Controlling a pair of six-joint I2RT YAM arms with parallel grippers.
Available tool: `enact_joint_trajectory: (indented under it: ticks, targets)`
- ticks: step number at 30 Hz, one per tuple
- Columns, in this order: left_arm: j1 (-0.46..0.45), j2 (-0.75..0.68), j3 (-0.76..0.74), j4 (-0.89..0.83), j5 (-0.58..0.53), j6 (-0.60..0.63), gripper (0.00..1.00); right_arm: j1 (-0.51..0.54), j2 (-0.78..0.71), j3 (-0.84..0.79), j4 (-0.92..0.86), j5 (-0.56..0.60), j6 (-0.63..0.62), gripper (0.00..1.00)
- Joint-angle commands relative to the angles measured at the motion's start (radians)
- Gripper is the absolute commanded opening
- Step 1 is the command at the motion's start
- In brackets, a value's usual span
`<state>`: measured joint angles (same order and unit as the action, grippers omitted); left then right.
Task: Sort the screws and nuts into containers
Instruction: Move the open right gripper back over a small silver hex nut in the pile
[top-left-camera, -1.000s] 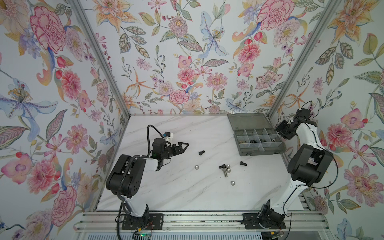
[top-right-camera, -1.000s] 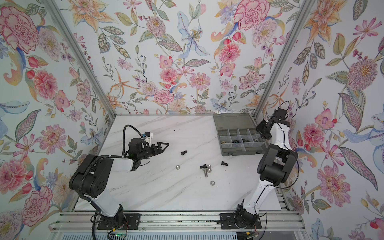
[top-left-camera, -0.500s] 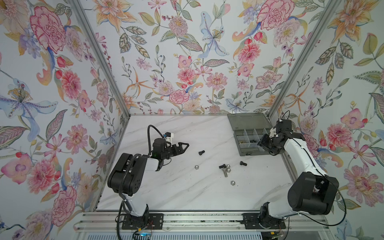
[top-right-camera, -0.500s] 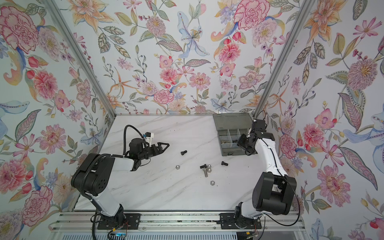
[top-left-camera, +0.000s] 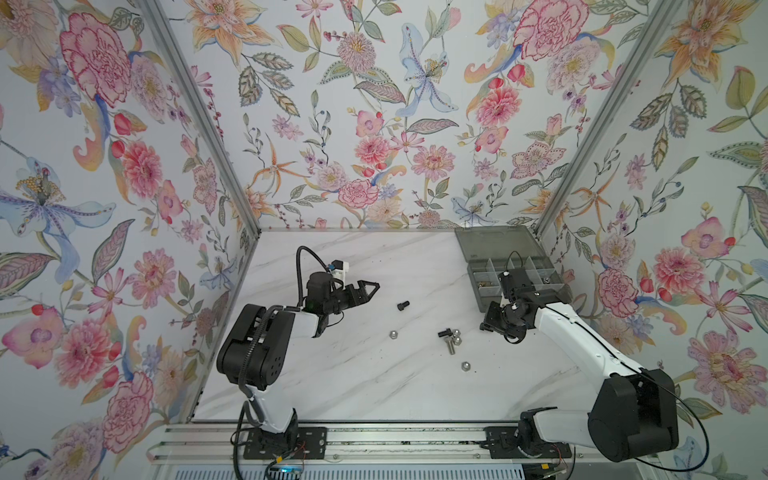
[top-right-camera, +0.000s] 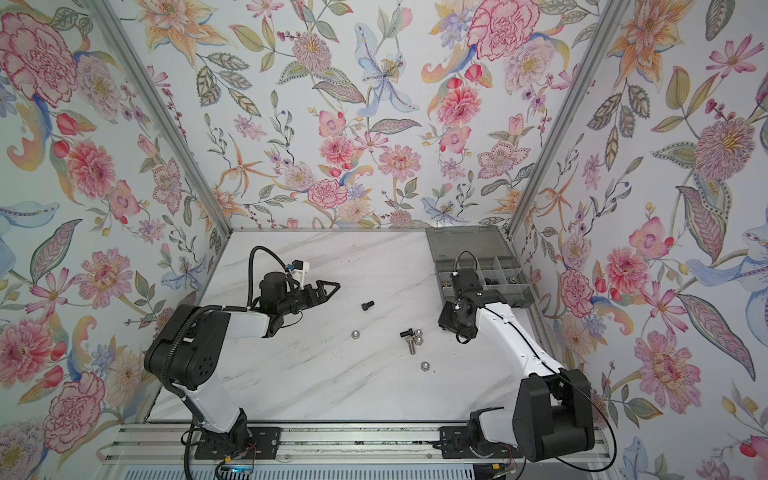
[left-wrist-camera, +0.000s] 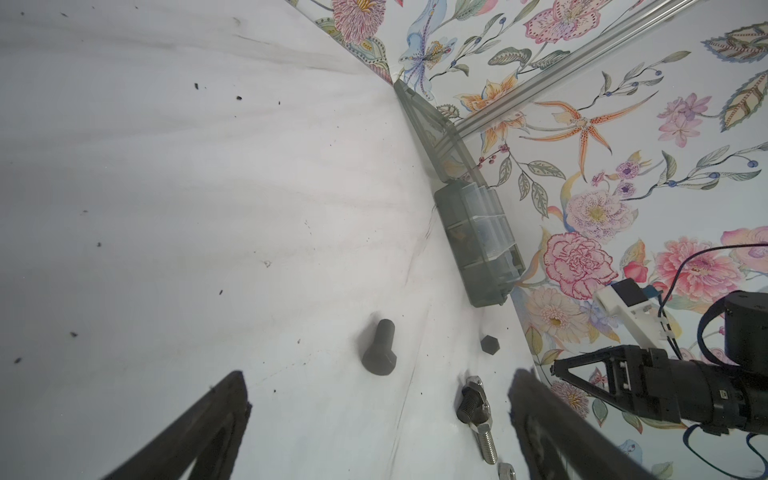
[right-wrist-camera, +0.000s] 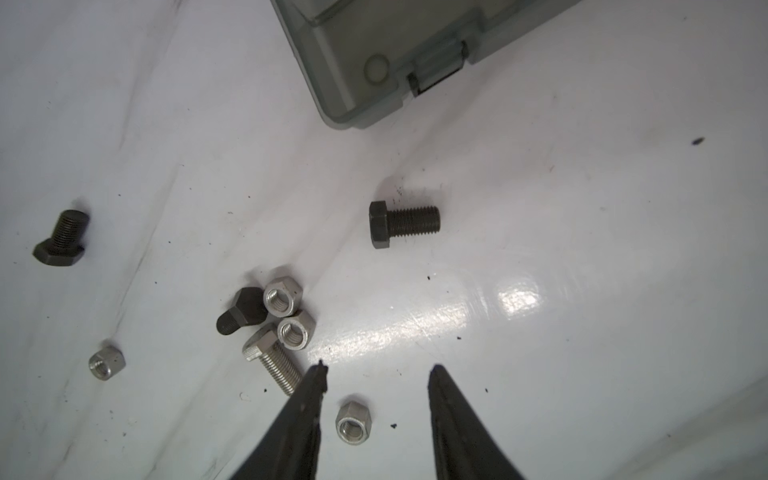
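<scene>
My right gripper (right-wrist-camera: 377, 370) is open and empty above the table, just in front of the organiser box (top-left-camera: 515, 266) with its containers. In the right wrist view a silver nut (right-wrist-camera: 353, 423) lies on the table between its fingers. Beyond it lie a black screw (right-wrist-camera: 403, 226) and a cluster of a black screw (right-wrist-camera: 241, 311), two silver nuts (right-wrist-camera: 282, 296) and a silver screw (right-wrist-camera: 276, 365). My left gripper (top-left-camera: 370, 289) is open and empty left of a lone black screw (top-left-camera: 403, 306). In both top views another silver nut (top-left-camera: 392, 333) lies left of the cluster.
The box's flat lid (top-left-camera: 494, 243) lies open towards the back wall. Flowered walls close in the marble table (top-left-camera: 353, 386) on three sides. Dark specks dot the surface. In the left wrist view the right gripper (left-wrist-camera: 582, 370) shows beyond the cluster.
My right arm swung from the box's far right side, across the box, down to the table in front of it, its jaws widening. The left arm has stayed put.
</scene>
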<state>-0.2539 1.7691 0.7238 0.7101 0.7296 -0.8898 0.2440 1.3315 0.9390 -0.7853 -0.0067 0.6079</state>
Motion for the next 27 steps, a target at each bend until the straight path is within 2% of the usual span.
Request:
enact_joint_trajectory:
  ticks: [1, 12, 27]
  targets:
    - [-0.008, -0.014, 0.037, -0.053, 0.001, 0.007, 0.99, 0.056, -0.001, -0.03, -0.016, 0.069, 0.078, 0.45]
    - [-0.016, -0.071, 0.051, -0.122, -0.023, 0.023, 0.99, 0.201, 0.023, -0.078, -0.009, 0.122, 0.153, 0.47]
    - [-0.047, -0.084, 0.017, -0.097, -0.057, 0.019, 0.99, 0.349, 0.116, -0.144, 0.055, 0.094, 0.213, 0.49]
